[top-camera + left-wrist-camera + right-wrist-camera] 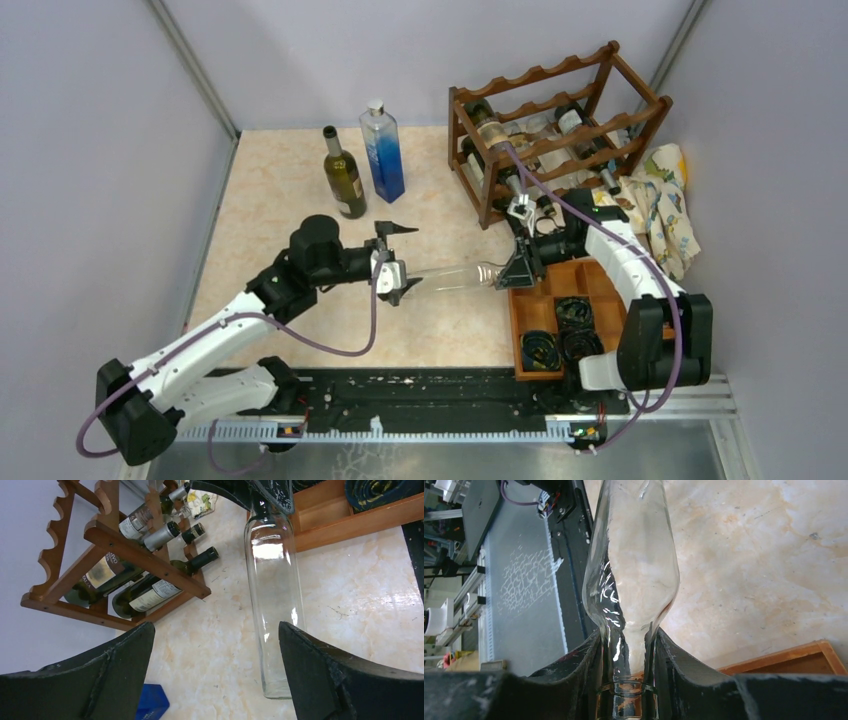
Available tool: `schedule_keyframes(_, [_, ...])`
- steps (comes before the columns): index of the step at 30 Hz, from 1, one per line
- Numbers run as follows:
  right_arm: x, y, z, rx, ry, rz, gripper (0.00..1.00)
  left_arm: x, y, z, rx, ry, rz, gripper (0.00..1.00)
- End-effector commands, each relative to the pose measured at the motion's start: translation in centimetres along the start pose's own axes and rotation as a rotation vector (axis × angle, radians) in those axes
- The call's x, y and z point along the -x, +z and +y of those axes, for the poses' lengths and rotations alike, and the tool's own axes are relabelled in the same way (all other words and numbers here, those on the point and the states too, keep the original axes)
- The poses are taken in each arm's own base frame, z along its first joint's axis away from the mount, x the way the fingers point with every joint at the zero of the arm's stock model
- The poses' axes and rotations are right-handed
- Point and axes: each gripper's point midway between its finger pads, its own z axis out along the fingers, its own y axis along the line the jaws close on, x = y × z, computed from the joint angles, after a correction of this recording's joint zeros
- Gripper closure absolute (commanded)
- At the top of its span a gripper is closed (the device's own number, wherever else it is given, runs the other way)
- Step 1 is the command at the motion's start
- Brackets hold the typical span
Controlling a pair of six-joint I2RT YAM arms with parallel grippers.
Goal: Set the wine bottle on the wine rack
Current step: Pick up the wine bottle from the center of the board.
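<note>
One wine bottle (455,275): right hand (508,274) clamps its neck; left hand (402,262) gapes empty, clear of its base.

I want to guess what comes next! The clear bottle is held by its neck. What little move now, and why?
Probably the left pincer should back away from the bottle: its jaws stand wide open and empty, while the right pincer alone clamps the neck. That frees the way to the rack.
</note>
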Motion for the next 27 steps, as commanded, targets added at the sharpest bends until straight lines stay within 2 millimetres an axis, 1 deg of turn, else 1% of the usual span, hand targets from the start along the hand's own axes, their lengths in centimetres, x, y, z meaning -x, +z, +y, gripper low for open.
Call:
schedule_keyframes(1, [2.1, -0.6, 0.9, 0.035, -0.045, -0.096, 1.0, -0.7, 0.7, -0.9, -0.044, -0.041, 0.005, 0.01])
schedule_keyframes(5, [2.6, -1.2, 0.5, 0.014, -0.031, -0.113, 1.0, -1.3, 1.0, -1.0, -0.061, -0.063, 0.029, 0.01])
schedule_keyframes(8, [3.0, -2.1, 0.5, 0.001, -0.039, -0.131, 1.0, -1.6, 1.0, -0.8, -0.043, -0.061, 0.042, 0.01])
schedule_keyframes(9, [3.1, -2.3, 0.7, 0.006, -0.046, -0.129, 1.0, -1.7, 0.9, -0.4, -0.021, -0.061, 0.05, 0.01])
schedule_keyframes(13, [3.2, -4.6, 0.1, -0.032, -0.04, -0.157, 1.0, -2.0, -0.1, 2.0, 0.118, -0.065, 0.093, 0.01])
schedule_keyframes(15, [3.1, -5.8, -0.1, -0.046, -0.04, -0.172, 1.0, -1.7, -0.6, 3.1, 0.183, -0.055, 0.094, 0.01])
schedule_keyframes(18, [2.9, -7.6, -0.3, -0.077, -0.023, -0.19, 1.0, -1.5, -1.3, 4.3, 0.25, -0.056, 0.099, 0.01])
schedule_keyframes(22, [2.2, -9.2, -1.1, -0.159, -0.023, -0.193, 1.0, -1.6, -1.5, 4.4, 0.262, -0.056, 0.109, 0.01])
schedule_keyframes(27, [1.8, -10.8, -1.0, -0.243, -0.019, -0.206, 1.0, -2.0, -1.3, 4.3, 0.25, -0.063, 0.124, 0.01])
